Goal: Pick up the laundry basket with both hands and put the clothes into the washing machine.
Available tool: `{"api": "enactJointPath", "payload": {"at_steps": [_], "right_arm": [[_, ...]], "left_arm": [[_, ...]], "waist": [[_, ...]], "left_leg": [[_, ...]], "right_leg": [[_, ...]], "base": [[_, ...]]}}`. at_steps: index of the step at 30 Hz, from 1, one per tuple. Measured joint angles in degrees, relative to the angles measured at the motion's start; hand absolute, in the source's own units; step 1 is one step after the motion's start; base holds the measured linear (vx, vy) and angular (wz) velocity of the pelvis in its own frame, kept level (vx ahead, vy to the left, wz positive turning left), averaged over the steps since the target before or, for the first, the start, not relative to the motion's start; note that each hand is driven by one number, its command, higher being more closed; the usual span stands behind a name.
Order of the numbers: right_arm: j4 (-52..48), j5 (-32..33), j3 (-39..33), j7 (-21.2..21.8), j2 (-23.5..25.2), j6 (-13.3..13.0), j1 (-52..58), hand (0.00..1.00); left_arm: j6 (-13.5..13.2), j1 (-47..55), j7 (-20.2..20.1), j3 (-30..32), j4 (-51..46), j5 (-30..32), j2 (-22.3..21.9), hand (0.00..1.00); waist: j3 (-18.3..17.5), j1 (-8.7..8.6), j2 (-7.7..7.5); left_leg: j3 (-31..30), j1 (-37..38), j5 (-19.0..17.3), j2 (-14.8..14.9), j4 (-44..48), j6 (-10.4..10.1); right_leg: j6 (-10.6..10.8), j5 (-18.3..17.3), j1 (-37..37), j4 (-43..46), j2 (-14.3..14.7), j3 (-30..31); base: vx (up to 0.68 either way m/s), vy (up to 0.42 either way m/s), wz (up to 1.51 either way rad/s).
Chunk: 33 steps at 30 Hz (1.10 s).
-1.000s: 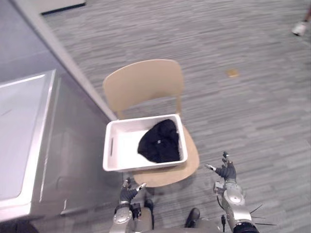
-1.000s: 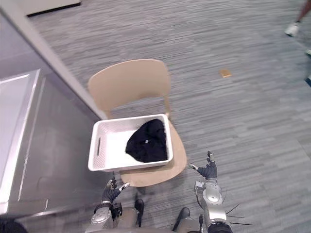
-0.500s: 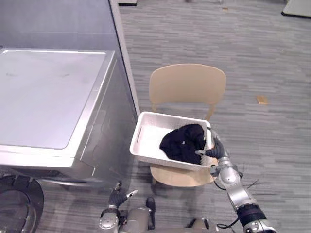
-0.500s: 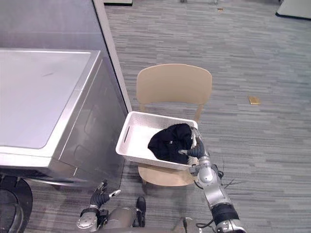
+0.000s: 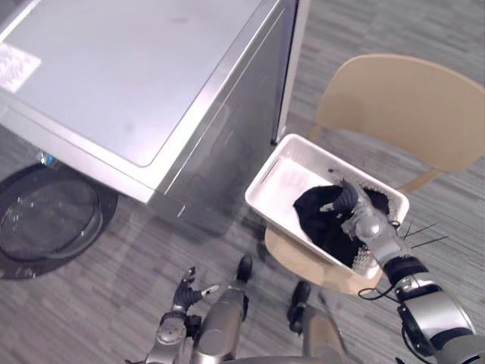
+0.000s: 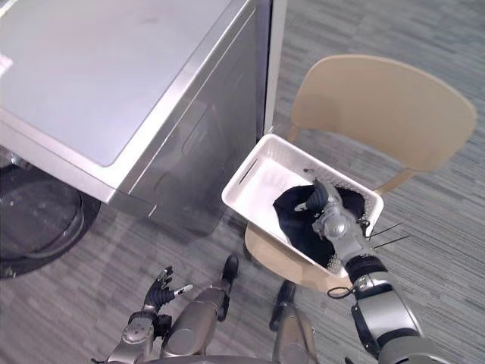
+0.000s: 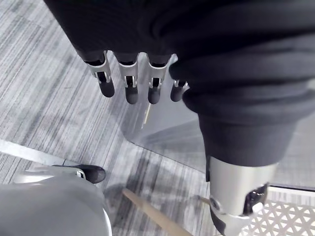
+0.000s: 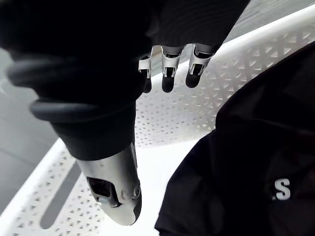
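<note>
Your right hand has left the rim of the laundry basket and now hangs inside it, just over the black clothes, fingers straight, thumb apart, gripping nothing. That basket sits on the chair, its long axis running away from the washing machine beside it. I judge the machine-side end to be the left arm's. Your left hand hangs spread and empty, well short of the basket, toward you.

Clothes in basket on chair, washer just L, R hand over clothes.
</note>
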Motion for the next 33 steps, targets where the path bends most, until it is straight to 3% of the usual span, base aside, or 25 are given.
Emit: {"api": "enactJointPath", "payload": {"at_steps": [3, 7, 9, 13, 14, 18, 22, 27, 31, 33], "right_arm": [[3.39, -1.53, 1.11, -0.18, -2.67, 0.10, -3.21, 0.00], [8.13, -5.48, 3.24, -0.38, -3.79, 1.15, -6.77, 0.00], [11.91, -10.60, 3.20, -2.75, -3.99, 3.11, -10.29, 0.00], [15.37, -13.48, 3.22, -4.32, -4.24, 5.03, -13.89, 0.00], [16.16, -13.53, 3.24, -4.33, -4.84, 5.02, -14.64, 1.00], [17.37, -14.39, 5.59, -4.34, -6.58, 5.06, -16.45, 1.00], [17.15, -13.33, 5.69, -3.46, -7.40, 5.07, -18.06, 1.00], [16.45, -6.84, 4.94, -2.42, -6.06, 5.14, -17.81, 1.00], [7.31, -1.27, 1.33, -2.55, -3.90, 5.12, -14.41, 1.00], [-1.62, 1.39, -0.83, -2.87, -2.01, 4.95, -12.38, 1.00]], "left_arm": [[-0.17, -1.02, 0.06, -0.18, -0.09, -0.66, -0.46, 0.00], [-0.49, -1.81, 0.18, -0.58, 0.42, -0.67, -0.52, 0.00], [-0.50, -3.39, 1.28, -1.03, 0.67, -0.83, -0.57, 0.00], [-0.53, -5.72, 2.60, -1.61, 0.78, -3.23, -0.64, 0.00], [-0.57, -6.66, 2.77, -2.01, 0.81, -3.65, -0.78, 0.00], [-0.96, -9.53, 3.47, -2.95, 0.66, -5.32, -1.68, 0.00], [-0.99, -11.11, 3.42, -4.19, 0.61, -5.61, -2.02, 0.00], [-0.97, -12.16, 3.40, -4.39, 0.39, -5.62, -2.93, 0.00], [-0.85, -12.03, 3.38, -4.36, 0.39, -5.62, -3.15, 0.00], [-0.82, -12.02, 3.33, -4.24, 0.39, -5.62, -3.16, 0.00]], "waist": [[1.37, 1.08, 0.38], [2.99, 1.04, 2.40], [4.22, 1.08, 3.76], [5.18, 1.23, 4.32], [5.63, 1.29, 4.74], [6.85, 1.42, 6.02], [6.87, 1.39, 6.06], [6.87, 2.20, 6.06], [7.21, 2.06, 6.26], [7.19, 1.08, 6.23]], "left_leg": [[-0.17, 0.01, 2.16, 0.56, -3.70, -0.37], [-0.81, 0.12, 4.88, 1.05, -8.32, -0.68], [-0.98, -0.40, 6.71, 1.70, -11.21, -1.05], [-1.22, -2.96, 7.39, 1.80, -11.23, -1.19], [-1.58, -3.47, 7.63, 1.78, -11.23, -1.00], [-2.21, -5.45, 7.99, 1.70, -11.23, -1.20], [-2.97, -6.00, 8.04, 1.67, -11.21, -1.23], [-3.45, -5.63, 8.27, 1.59, -11.19, -1.52], [-3.40, -2.89, 8.26, 1.54, -11.21, -1.51], [-3.24, -1.56, 8.17, 1.72, -11.29, -1.53]], "right_leg": [[-0.50, -0.23, -1.57, 0.02, 0.30, -0.17], [-0.77, -0.30, -3.53, 0.21, 0.43, -0.27], [-1.16, -0.01, -5.57, 0.61, 0.78, -0.22], [-1.30, 0.17, -8.45, 1.47, 0.77, -0.16], [-1.28, 0.29, -8.90, 1.48, 0.78, -0.26], [-1.25, 0.42, -10.86, 1.76, 0.73, -0.44], [-1.31, 0.34, -11.39, 2.03, 0.75, -0.62], [-1.46, 0.16, -11.26, 2.27, 0.67, -0.45], [-1.48, 0.08, -8.63, 2.19, 0.60, -0.21], [-1.47, 0.10, -7.23, 1.99, 0.76, -0.16]], "base": [[0.01, -0.070, 0.05], [-0.03, -0.045, 0.02], [-0.07, -0.044, -0.03], [-0.06, -0.038, 0.01], [-0.04, -0.047, 0.04], [-0.03, -0.053, 0.03], [0.01, -0.069, 0.05], [0.01, -0.063, -0.01], [-0.02, -0.062, -0.02], [-0.05, -0.041, -0.02]]}}
